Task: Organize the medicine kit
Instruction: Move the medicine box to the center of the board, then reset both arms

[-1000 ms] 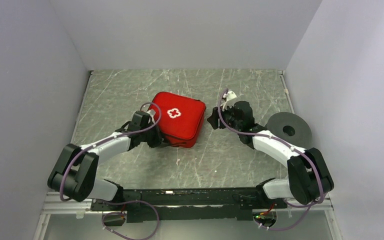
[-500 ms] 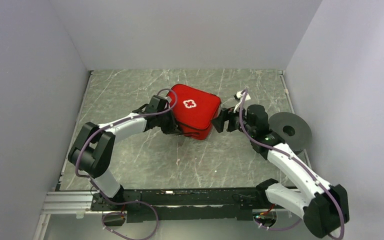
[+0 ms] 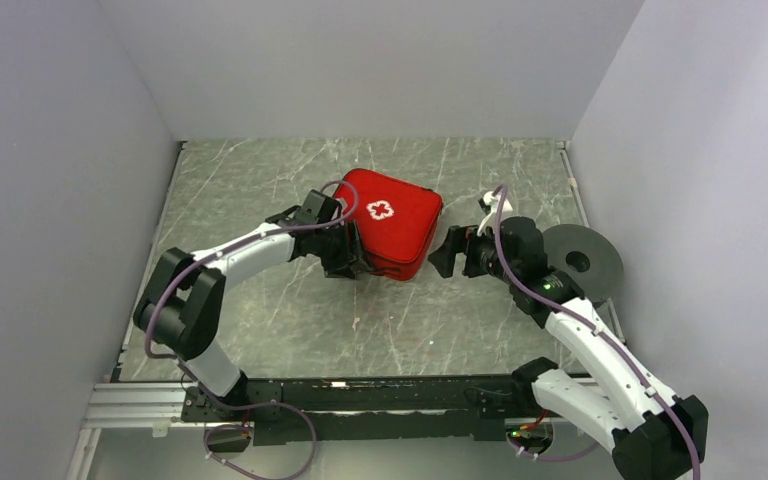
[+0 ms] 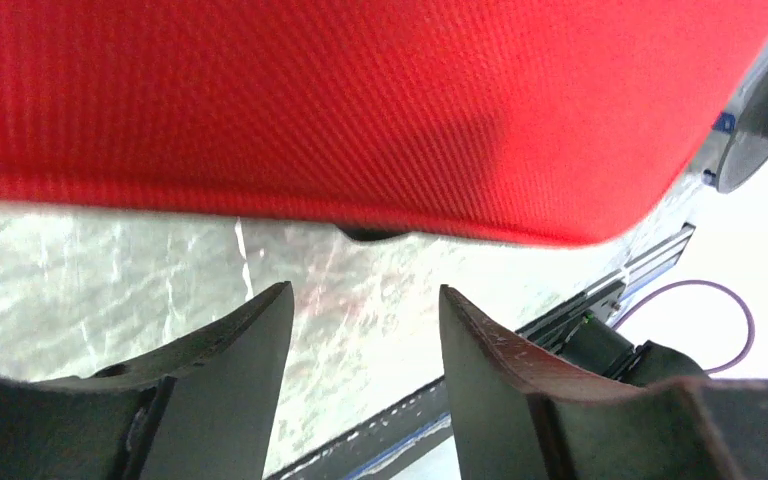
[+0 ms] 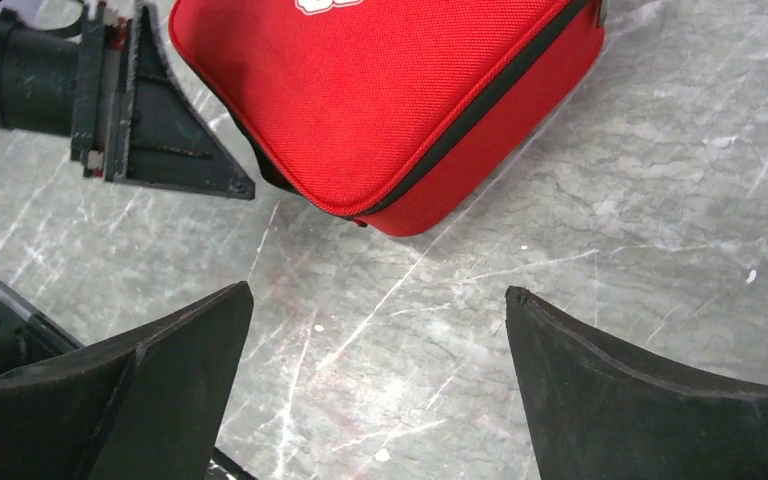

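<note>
The medicine kit [image 4: 360, 110] is matt red woven cloth, its fine ribbed weave plain in the left wrist view. A black zip band runs round its edge, and the white cross on its lid looks printed flat. The bench [image 3: 260, 190] looks like grey stone with pale veins, smooth and faintly shiny. The left gripper [image 4: 365, 300] and right gripper [image 5: 378, 300] have matt black plastic fingers, scuffed pale along their edges. The left arm [image 3: 245, 255] and right arm [image 3: 600, 345] wear smooth white plastic shells. The round disc [image 3: 605, 250] is dull dark grey.
</note>
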`<state>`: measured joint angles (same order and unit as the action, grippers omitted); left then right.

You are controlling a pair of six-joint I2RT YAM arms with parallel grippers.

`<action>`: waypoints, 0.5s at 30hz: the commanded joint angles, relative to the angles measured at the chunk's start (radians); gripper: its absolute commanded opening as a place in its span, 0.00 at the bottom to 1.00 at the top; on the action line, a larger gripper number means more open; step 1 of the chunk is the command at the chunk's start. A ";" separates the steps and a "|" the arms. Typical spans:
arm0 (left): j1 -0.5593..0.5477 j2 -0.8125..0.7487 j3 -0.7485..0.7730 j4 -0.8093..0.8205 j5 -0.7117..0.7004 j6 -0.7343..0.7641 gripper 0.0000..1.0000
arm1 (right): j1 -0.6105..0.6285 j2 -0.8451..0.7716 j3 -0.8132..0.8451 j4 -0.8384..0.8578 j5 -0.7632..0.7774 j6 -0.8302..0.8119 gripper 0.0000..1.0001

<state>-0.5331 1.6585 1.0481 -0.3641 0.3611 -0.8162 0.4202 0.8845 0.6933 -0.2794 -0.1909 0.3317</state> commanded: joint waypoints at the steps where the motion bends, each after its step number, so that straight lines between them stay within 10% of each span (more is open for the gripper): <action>1: -0.024 -0.127 0.052 -0.121 -0.055 0.056 0.64 | -0.003 0.000 0.089 -0.065 0.055 0.078 1.00; 6: -0.033 -0.257 0.040 -0.214 -0.124 0.094 0.99 | -0.004 0.041 0.148 -0.148 0.144 0.146 1.00; 15: -0.032 -0.513 0.070 -0.387 -0.333 0.204 0.99 | -0.004 0.098 0.207 -0.221 0.157 0.180 1.00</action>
<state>-0.5648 1.2507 1.0607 -0.6498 0.1703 -0.6907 0.4202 0.9947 0.8692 -0.4713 -0.0605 0.4702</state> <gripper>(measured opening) 0.994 0.997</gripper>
